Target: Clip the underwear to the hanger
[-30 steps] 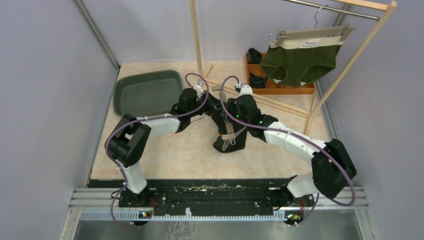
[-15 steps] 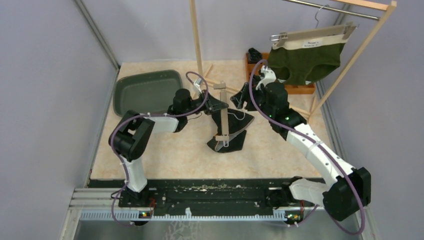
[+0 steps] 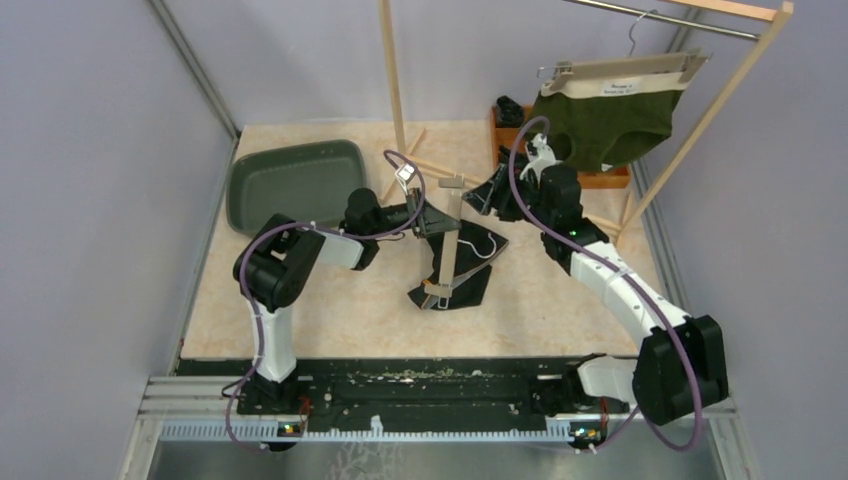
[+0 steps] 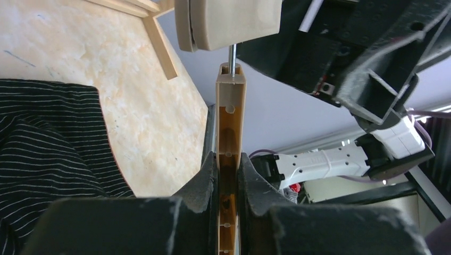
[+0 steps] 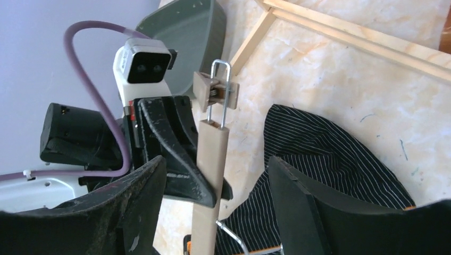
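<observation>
My left gripper [image 3: 428, 218] is shut on the tan bar of a clip hanger [image 3: 447, 240], holding it tilted above the floor. In the left wrist view the bar [image 4: 230, 122] runs up from between my closed fingers [image 4: 205, 178] to an end clip [image 4: 228, 24]. The black striped underwear [image 3: 468, 262] lies crumpled under and beside the hanger, and also shows in the left wrist view [image 4: 48, 143]. My right gripper [image 3: 487, 197] is open just right of the hanger's upper clip [image 3: 452, 184]. In the right wrist view the bar [image 5: 210, 175] stands between its spread fingers [image 5: 133, 207], untouched, with the underwear [image 5: 324, 154] behind.
A green tray [image 3: 295, 185] lies at the back left. A wooden rack [image 3: 395, 80] holds a hanger with green underwear [image 3: 605, 125] at the back right. A wooden box [image 3: 520, 165] with black items sits below it. The rack's floor bars [image 5: 361, 37] run close behind the grippers.
My right gripper has pulled back from over the hanger toward the back right. My left gripper has swung the hanger to stand more lengthwise, and the underwear shifted slightly with it.
</observation>
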Robot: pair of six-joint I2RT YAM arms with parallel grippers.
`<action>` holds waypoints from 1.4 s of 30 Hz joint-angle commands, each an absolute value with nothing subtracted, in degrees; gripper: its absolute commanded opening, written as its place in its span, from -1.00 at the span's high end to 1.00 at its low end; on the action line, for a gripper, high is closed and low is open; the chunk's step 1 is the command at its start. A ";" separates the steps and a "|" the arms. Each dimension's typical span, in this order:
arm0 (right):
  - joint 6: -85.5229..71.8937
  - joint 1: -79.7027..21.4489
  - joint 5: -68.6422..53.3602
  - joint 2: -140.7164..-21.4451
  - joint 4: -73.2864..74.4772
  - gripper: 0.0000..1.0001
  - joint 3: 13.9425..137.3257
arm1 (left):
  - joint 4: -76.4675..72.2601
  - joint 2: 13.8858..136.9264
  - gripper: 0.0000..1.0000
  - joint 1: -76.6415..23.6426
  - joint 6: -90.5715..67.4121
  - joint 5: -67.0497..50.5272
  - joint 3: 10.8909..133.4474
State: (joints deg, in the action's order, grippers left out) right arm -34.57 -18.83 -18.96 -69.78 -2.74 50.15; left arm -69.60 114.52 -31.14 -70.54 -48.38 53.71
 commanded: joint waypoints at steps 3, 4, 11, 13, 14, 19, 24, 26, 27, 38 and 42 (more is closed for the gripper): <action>-37.48 -18.20 -22.27 -73.03 -12.26 -0.39 49.55 | -77.48 114.78 1.00 -31.36 -73.38 -52.27 53.91; -37.73 -18.19 -22.45 -73.59 -12.90 -0.39 49.57 | -77.50 114.85 1.00 -31.37 -73.51 -52.50 54.02; -39.00 -18.19 -24.06 -75.93 -16.94 -0.39 49.99 | -77.11 115.94 1.00 -31.97 -73.66 -53.13 54.97; -39.27 -18.18 -24.07 -76.55 -17.45 -0.39 50.30 | -77.21 116.25 1.00 -32.14 -73.81 -53.30 55.11; -39.40 -18.18 -24.16 -76.83 -17.67 -0.39 50.43 | -77.28 116.33 1.00 -32.29 -73.82 -53.27 55.18; -39.89 -18.19 -24.41 -78.42 -18.68 -0.38 50.89 | -77.26 116.54 1.00 -32.52 -73.83 -53.31 55.33; -40.47 -18.19 -24.57 -79.51 -20.27 -0.34 50.72 | -76.93 116.57 1.00 -32.76 -73.93 -53.35 55.87; -40.54 -18.19 -24.43 -79.67 -20.67 -0.33 50.71 | -76.82 116.72 1.00 -32.86 -73.97 -53.52 56.12; -40.60 -18.15 -24.43 -79.71 -20.92 -0.33 50.64 | -76.77 116.71 1.00 -32.98 -73.94 -53.56 56.16; -41.20 -18.19 -23.63 -80.55 -22.26 0.30 50.77 | -77.36 117.23 1.00 -33.31 -74.36 -53.44 55.87; -41.53 -18.15 -22.52 -79.80 -22.98 1.00 49.96 | -78.41 117.82 1.00 -33.31 -75.14 -53.43 55.80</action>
State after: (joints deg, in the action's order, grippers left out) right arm -42.35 -18.46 -23.57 -80.44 -18.72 49.12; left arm -74.67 116.51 -33.01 -73.78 -52.53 54.72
